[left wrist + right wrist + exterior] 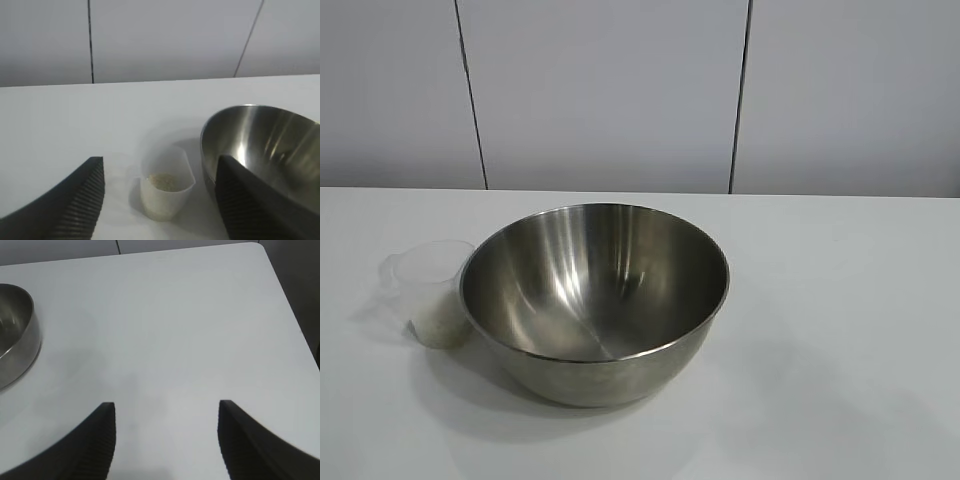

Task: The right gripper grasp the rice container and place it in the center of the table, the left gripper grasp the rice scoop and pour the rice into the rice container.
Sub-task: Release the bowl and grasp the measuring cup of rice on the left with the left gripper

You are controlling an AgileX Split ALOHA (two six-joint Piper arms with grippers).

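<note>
1. On the white surface (840, 300), near its middle: the rice container (595, 300), a large round stainless-steel bowl, upright, its brushed inside bare of grains as far as the exterior view shows
2. Just beside the bowl, at the exterior view's left: the rice scoop (435, 290), a small translucent plastic cup, upright, so close to the bowl's wall that it looks to touch it; whether it truly touches cannot be told
3. Inside the cup: the rice (163, 182), a modest heap of white grains lying at the bottom
4. Left end effector (160, 200): seen only in the left wrist view, above the surface, its two ribbed black fingers (80, 200) spread wide with the cup in the gap between them, farther off; one finger overlaps the bowl's rim in that view; nothing held
5. Right end effector (167, 440): seen only in the right wrist view, above bare surface well apart from the bowl (15, 335); fingers spread wide, nothing held
6. Background: pale wall panels (610, 90) with dark vertical seams behind the surface
</note>
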